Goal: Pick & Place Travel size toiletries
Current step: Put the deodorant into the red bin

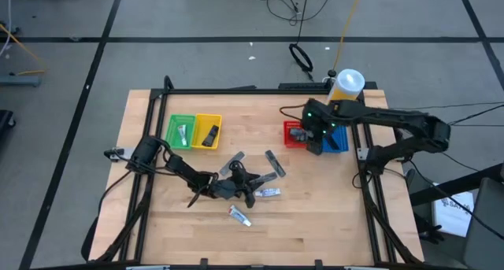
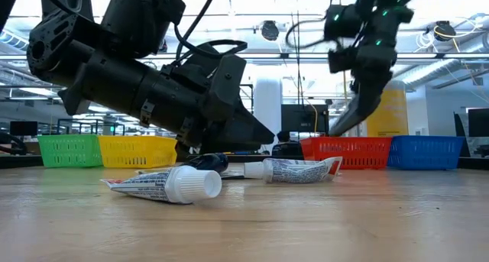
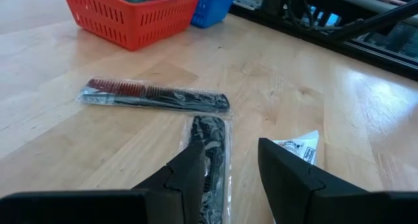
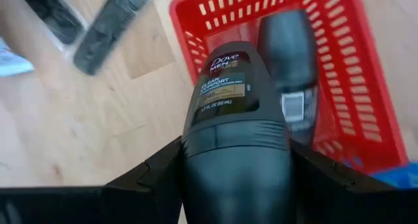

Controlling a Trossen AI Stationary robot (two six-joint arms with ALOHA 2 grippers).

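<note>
A: Toiletries are spread over the counter (image 1: 315, 215) and in four baskets along its far side. Where do things stand?

B: Roughly midway, I'd judge. The green basket (image 1: 181, 130) holds a small pale tube, the yellow basket (image 1: 208, 131) a dark item, and the red basket (image 4: 356, 74) already has one dark roll-on bottle lying in it. What the blue basket (image 1: 338, 141) holds I cannot tell.

A: And the arms?

B: The right gripper (image 4: 235, 178) hangs over the red basket, pinching a dark deodorant bottle (image 4: 232, 87) between its fingers, not yet let go. The left gripper (image 3: 228, 168) sits low over the counter's middle, fingers spread either side of a dark wrapped comb (image 3: 210, 152), which lies flat; it is not closed on it.

A: What is left loose?

B: A second wrapped comb (image 3: 153, 95) just beyond that one, a white tube (image 1: 240, 216) nearer the front edge, another tube with printing (image 2: 294, 169) beside the left gripper, and a couple of dark pieces around it in the high view. So several items wait.

A: Smallest thing?

B: The white cap (image 2: 191, 185) on the near tube.
</note>
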